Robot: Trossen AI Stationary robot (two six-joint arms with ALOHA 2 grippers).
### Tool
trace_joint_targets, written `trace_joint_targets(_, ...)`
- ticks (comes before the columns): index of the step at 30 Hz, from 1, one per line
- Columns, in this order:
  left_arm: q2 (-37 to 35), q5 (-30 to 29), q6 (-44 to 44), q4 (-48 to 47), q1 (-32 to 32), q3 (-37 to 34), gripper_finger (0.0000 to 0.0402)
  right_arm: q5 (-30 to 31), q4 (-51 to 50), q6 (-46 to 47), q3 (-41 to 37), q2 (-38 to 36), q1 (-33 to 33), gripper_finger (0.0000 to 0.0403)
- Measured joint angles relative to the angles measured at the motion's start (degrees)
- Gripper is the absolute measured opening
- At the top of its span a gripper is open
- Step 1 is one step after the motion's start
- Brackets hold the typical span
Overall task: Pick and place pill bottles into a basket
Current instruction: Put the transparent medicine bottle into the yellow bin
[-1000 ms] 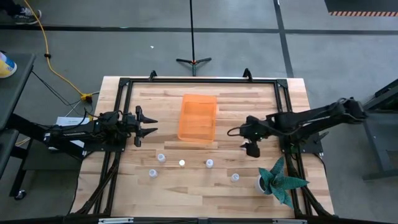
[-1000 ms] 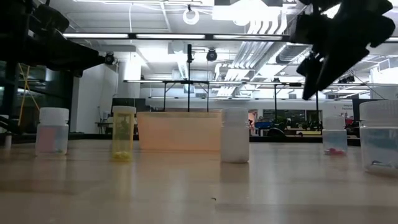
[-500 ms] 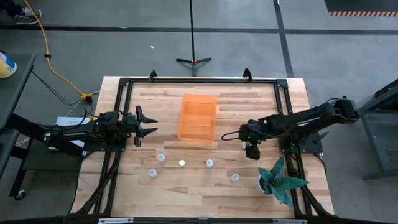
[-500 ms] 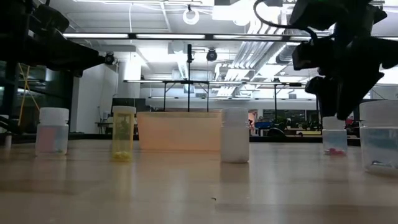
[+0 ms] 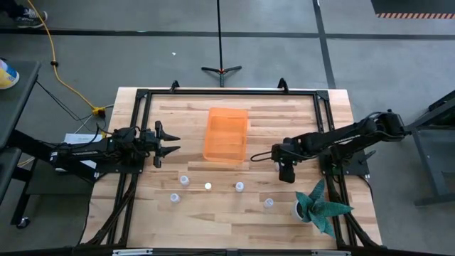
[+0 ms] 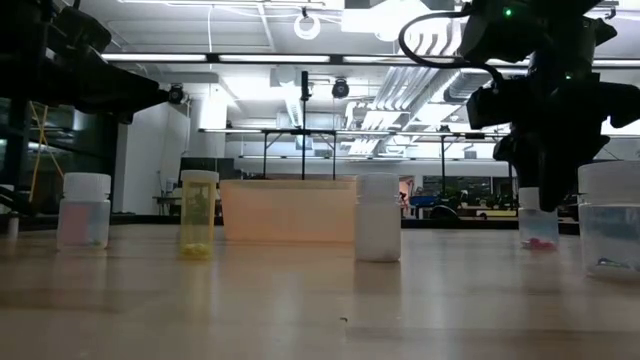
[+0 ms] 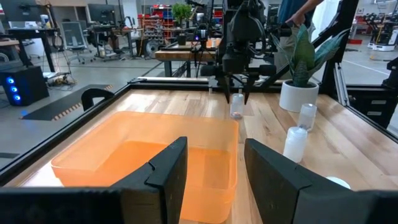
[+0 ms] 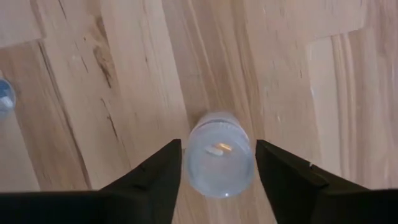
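Right gripper (image 8: 217, 180): pointed straight down over a pill bottle (image 8: 219, 154) on the table (image 5: 284, 114), to the right of the basket (image 5: 226, 135). Its fingers (image 8: 152, 177) were spread, one on each side of the bottle, with a narrow gap showing on both sides; no contact could be made out. The bottle stood upright, with a small pill visible inside through its top.

Left gripper (image 5: 170, 142): held above the table's left part, aimed toward the basket, fingers apart and holding nothing.

Basket: orange, translucent, rectangular, lying near the middle of the table toward its far edge; no bottle could be seen inside it.

Other pill bottles: four upright ones, well apart, in a loose row on the near side of the basket (image 5: 184, 180) (image 5: 174, 198) (image 5: 239, 187) (image 5: 269, 203), plus a small pale round item (image 5: 208, 186) among them, too small to identify.

Potted plant (image 5: 313, 206): white pot, teal leaves, at the table's near right corner.
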Motion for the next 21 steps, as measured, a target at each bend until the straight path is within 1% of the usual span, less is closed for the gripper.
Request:
trace_joint_targets(5,0.0,0.0,-0.01,0.0,0.0,0.0,0.0193,-0.23,0.63,-0.03,0.06,-0.04,-0.01,0.014)
trace_joint_targets(7,0.0,0.0,-0.01,0.0,0.0,0.0,0.0193,-0.28,0.71,-0.1,0.79,0.01,-0.02,0.0127)
trace_joint_targets(10,0.0,0.0,0.01,0.0,0.0,0.0,0.0193,-0.17,0.7,-1.28,3.73,0.02,-0.02,0.0127)
trace_joint_targets(12,0.0,0.0,0.01,-0.01,0.0,0.0,0.0193,0.45,0.64,-4.09,6.75,0.02,0.0,0.0127)
trace_joint_targets(16,0.0,0.0,0.01,0.0,0.0,0.0,0.0193,6.82,2.72,-12.1,13.81,0.0,-0.71,0.0147)
trace_joint_targets(18,0.0,0.0,-0.01,-0.02,0.0,0.0,0.0193,7.71,5.2,-16.67,16.9,0.11,-2.21,0.0148)
trace_joint_targets(21,0.0,0.02,0.0,-0.02,0.0,0.0,0.0193,7.26,9.42,-23.01,21.28,2.08,-5.06,0.0136)
